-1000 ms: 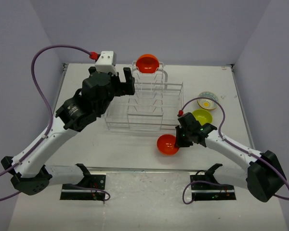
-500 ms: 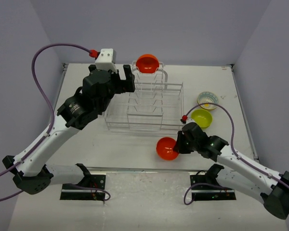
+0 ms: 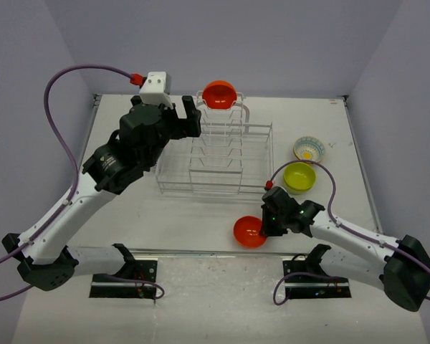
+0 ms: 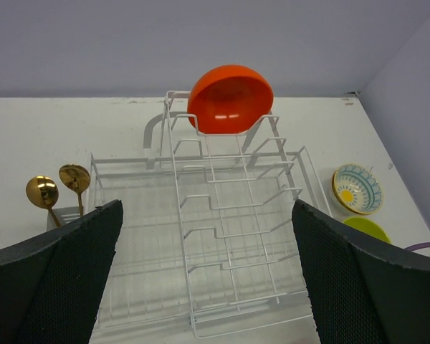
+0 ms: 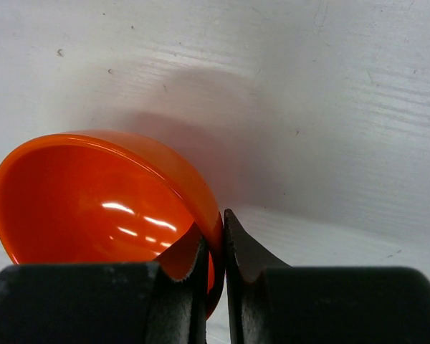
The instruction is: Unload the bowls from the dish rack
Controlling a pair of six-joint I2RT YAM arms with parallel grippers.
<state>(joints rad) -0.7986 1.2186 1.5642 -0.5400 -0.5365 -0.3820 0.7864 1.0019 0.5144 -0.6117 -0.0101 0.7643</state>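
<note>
Left side, left pincer (image 4: 211,276): jaws wide apart, empty, hovering by far-left part of dish rack (image 3: 213,169).
Spoons (image 4: 57,188): two gold ones, in a holder at one corner of the rack, not task items.
Rack bowl (image 3: 219,94): orange, standing on edge at rack's far end; straight ahead of left pincer in wrist view.
Nearer arm: left, by my judgement; forward reach should meet the rim.
Held bowl (image 3: 248,232): orange, tilted, low over worktop's front edge.
Right pincer (image 5: 213,247): clamped on held bowl's rim.
Lime bowl (image 3: 299,177), patterned bowl (image 3: 309,149): on worktop, right of rack.
</note>
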